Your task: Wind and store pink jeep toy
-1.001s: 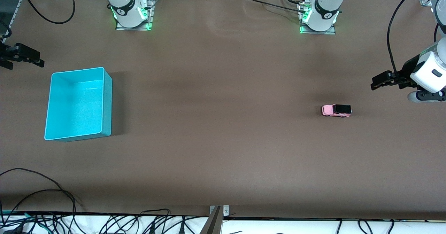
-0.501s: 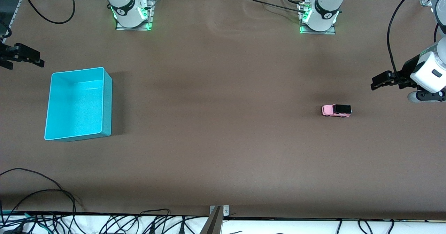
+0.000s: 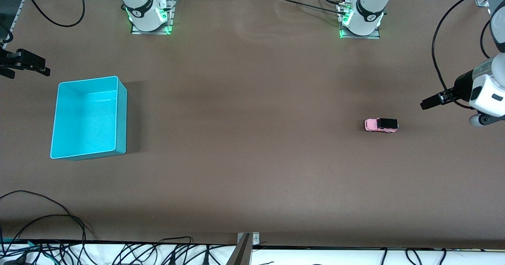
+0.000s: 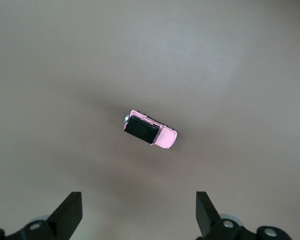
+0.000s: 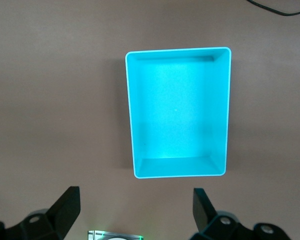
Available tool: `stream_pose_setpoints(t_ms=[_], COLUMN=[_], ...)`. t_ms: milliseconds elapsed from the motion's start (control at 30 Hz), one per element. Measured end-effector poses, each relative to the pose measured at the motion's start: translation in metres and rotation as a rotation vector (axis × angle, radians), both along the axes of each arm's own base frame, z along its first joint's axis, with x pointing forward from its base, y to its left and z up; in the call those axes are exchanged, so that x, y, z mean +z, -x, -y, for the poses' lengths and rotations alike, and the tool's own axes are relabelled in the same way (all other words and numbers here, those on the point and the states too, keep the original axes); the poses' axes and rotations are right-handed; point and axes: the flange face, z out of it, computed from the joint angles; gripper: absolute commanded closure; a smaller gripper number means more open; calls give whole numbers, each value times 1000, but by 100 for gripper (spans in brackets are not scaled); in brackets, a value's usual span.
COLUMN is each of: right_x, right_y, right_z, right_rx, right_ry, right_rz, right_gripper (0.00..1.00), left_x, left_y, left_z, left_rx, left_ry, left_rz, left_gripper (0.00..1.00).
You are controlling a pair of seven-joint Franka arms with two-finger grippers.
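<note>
The left tool point(image 3: 428, 102) hangs wide open and empty above the tabletop point(image 3: 252, 146) at the left arm's end, with the pink jeep toy point(image 3: 381, 125) on its wheels a short way off, toward the table's middle. The right tool point(image 3: 27, 64), equally spread and empty, waits beside the turquoise box point(image 3: 122, 115).

The pink jeep toy point(image 3: 380, 125) point(image 4: 150, 130) is a tiny, boxy car with a pink body, a black roof and dark wheels. It stands upright on its wheels on the brown table, toward the left arm's end, its length running along the table, the pink hood pointing toward the right arm's end. Nothing touches it; it sits alone on bare tabletop.
</note>
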Motion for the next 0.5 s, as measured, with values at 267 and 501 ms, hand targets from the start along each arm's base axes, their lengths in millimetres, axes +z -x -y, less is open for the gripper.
stream_pose_setpoints(t_ms=[267,501], right_x=[0,0], right_y=[0,0], right_z=[0,0], right_rx=[0,0], right_ry=[0,0], right_rz=[0,0], right_gripper=[0,0], left_x=[-44,-91], left_y=[-14,-24], left_z=[1,1], left_rx=[320,624], left_ry=[-65,-134], left_rz=[-49,-68], left_gripper=[0,0])
